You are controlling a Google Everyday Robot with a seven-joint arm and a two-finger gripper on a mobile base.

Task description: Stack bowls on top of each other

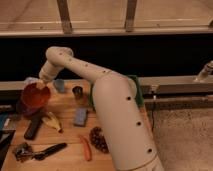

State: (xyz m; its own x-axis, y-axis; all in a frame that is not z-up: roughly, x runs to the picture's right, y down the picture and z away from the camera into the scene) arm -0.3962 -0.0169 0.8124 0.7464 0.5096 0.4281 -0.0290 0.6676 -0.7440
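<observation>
The claw (42, 85) was well above the far left of the wooden tabletop (67, 132), right at the back rim of the orange-red bowl (35, 95), and whether it was clamped on that rim could not be told from here. The white arm (107, 102) swept in from the lower right, bent at its elbow near the back wall and dropped to that bowl. And look at the bowl: it sat tilted toward the camera, over the dark purple bowl (21, 108), of which only a sliver of rim peeked out at its lower left. Whether the two were touching could not be made out. To the right of them stood a pale blue cup (59, 85) and, to its right, a small metal cup (77, 93). Nearer the front lay a banana (51, 121), a black bar-shaped object (34, 125), a blue sponge (80, 116), a red chili (85, 147) and a bunch of dark grapes.
</observation>
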